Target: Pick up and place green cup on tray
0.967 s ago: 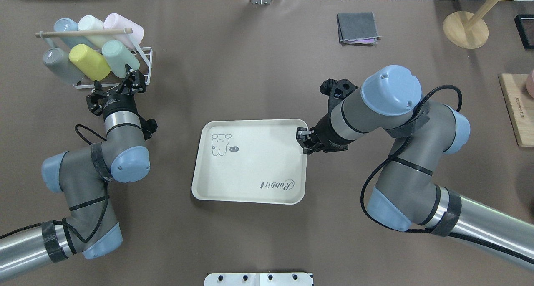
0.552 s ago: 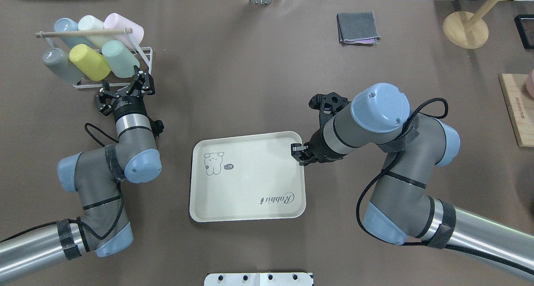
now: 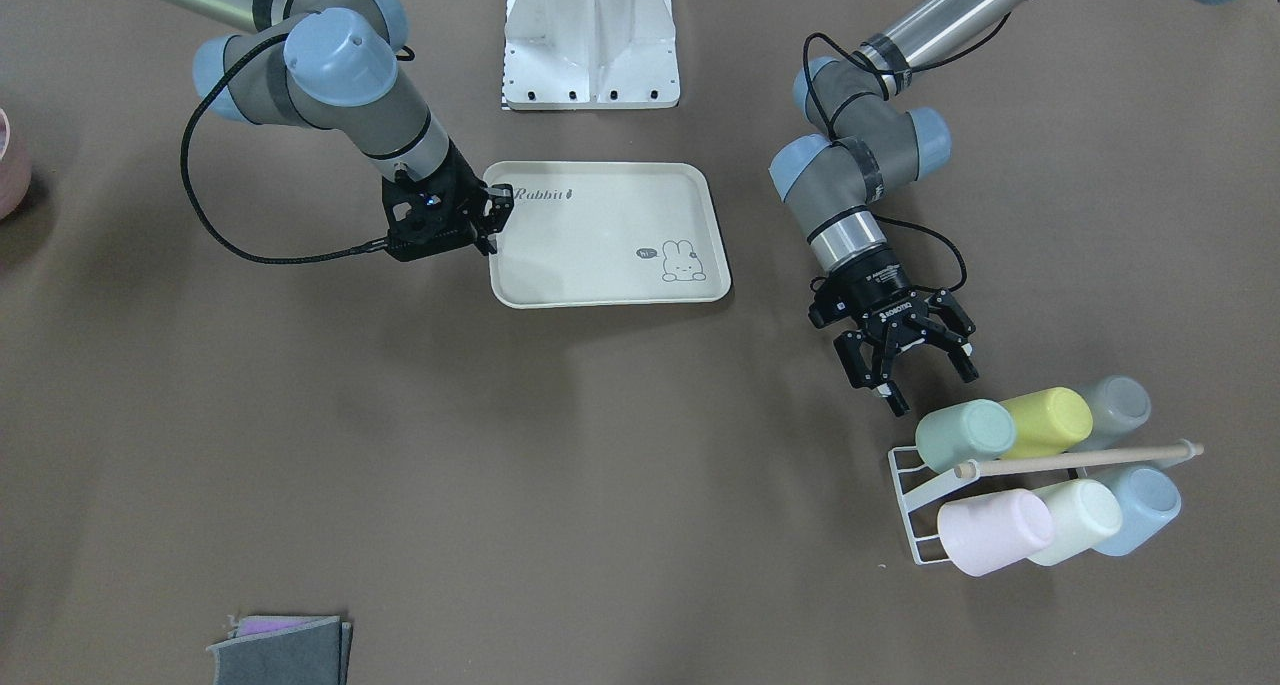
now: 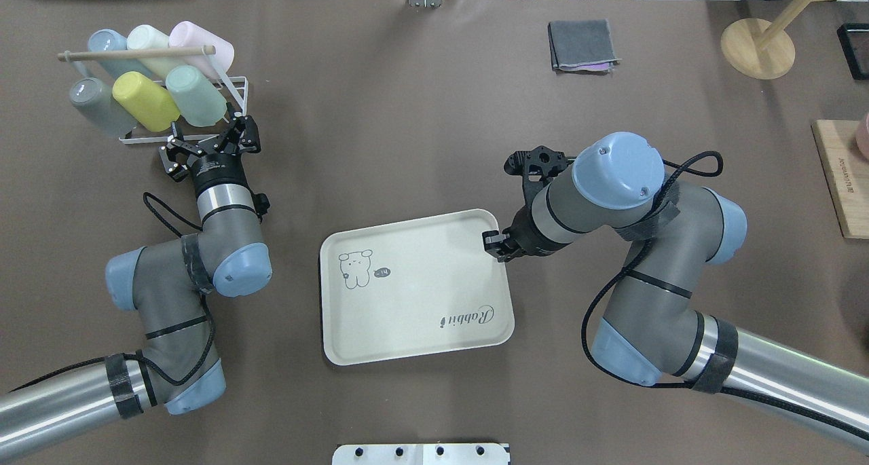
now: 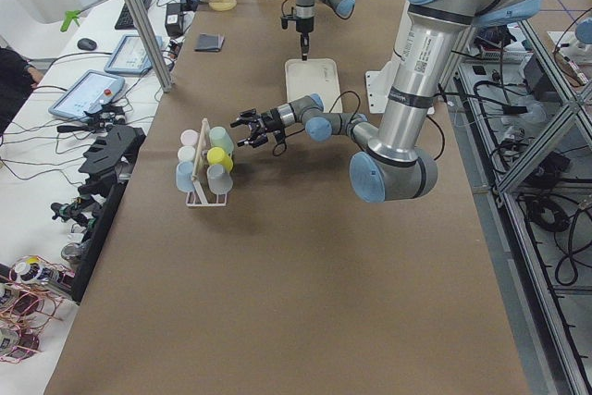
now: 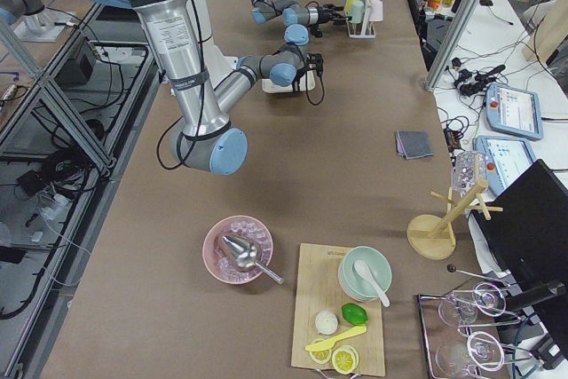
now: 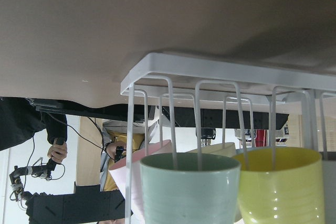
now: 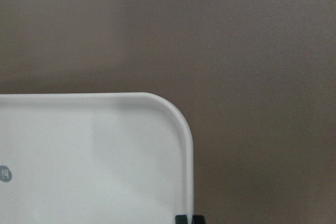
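The green cup lies on its side in a white wire rack at the far left, right of a yellow cup. It also shows in the front view and the left wrist view. My left gripper is open and empty, just short of the green cup's mouth and not touching it. The cream tray with the bunny drawing is held up above mid-table, turned askew. My right gripper is shut on the tray's far right rim, as the front view also shows.
The rack also holds grey, blue, cream and pink cups under a wooden bar. A folded grey cloth, a wooden stand and a wooden board are at the far right.
My right gripper has pulled the tray's corner toward the robot, and the tray has shifted and turned. My left gripper has moved right, along the rack's front toward the green cup, and stays open.
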You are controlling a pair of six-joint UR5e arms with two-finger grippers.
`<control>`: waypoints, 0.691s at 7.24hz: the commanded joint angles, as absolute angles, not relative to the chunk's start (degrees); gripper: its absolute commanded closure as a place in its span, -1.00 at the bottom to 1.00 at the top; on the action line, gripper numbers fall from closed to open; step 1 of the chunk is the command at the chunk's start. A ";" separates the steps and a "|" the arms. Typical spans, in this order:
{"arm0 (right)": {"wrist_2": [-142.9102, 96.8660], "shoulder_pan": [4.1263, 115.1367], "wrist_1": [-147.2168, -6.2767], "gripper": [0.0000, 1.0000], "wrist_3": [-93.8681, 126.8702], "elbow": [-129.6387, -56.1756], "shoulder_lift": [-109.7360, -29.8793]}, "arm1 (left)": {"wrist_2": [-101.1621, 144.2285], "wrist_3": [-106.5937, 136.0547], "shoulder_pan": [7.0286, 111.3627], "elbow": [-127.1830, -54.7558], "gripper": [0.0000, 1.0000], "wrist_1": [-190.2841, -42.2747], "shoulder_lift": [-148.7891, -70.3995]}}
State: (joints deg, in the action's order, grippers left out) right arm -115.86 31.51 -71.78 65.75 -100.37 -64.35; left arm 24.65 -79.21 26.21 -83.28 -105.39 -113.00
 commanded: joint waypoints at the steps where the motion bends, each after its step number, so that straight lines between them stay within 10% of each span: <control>1: -115.75 31.55 -71.72 1.00 65.74 -99.32 -64.34 | 24.26 -79.37 26.37 -81.84 -0.98 -106.95 -113.03; 5: -115.75 31.46 -71.89 1.00 66.70 -97.47 -64.34 | 24.26 -79.19 27.51 -79.64 -0.97 -108.62 -114.51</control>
State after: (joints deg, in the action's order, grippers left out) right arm -115.75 31.42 -71.79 66.29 -97.90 -64.34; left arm 24.24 -79.33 27.21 -80.47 -107.79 -113.77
